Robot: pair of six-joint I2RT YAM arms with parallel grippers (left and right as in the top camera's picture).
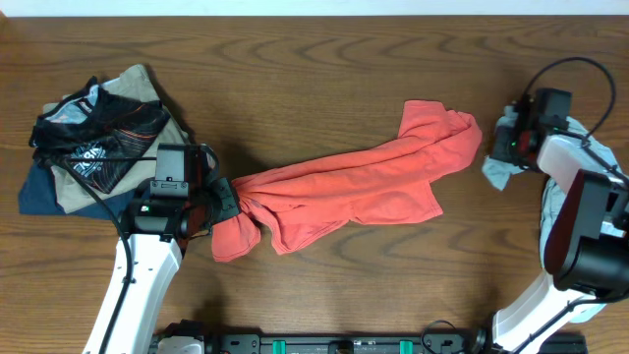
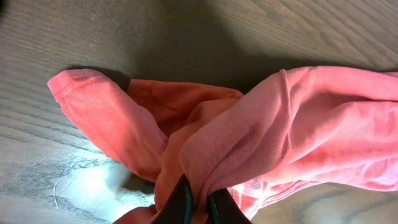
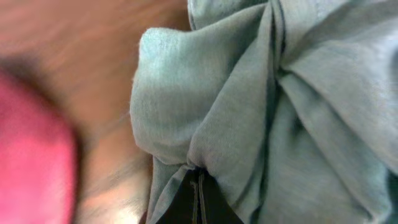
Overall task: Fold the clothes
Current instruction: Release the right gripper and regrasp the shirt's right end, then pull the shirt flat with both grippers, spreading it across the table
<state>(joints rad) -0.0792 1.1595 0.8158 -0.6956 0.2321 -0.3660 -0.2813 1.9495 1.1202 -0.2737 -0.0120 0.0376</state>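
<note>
The left gripper (image 2: 198,208) has its dark fingers pinched tight on a bunched fold of the coral-red cotton T-shirt (image 1: 364,182). The T-shirt lies crumpled in a long band across the middle of the brown wooden table (image 1: 324,59). The right gripper (image 3: 198,196) is clamped on a pale grey-blue cotton shirt (image 3: 249,93) at the table's right side, near the T-shirt's right end. A heap of dark and tan printed garments (image 1: 93,147) sits at the far left.

Overhead, you look straight down on the whole table (image 1: 324,59). Your left wrist view sits close over the red shirt (image 2: 298,124), angled along the tabletop; overhead shows that shirt mid-table. Your right wrist view is pressed up near the grey-blue shirt (image 3: 249,93), which overhead shows at its right edge.
</note>
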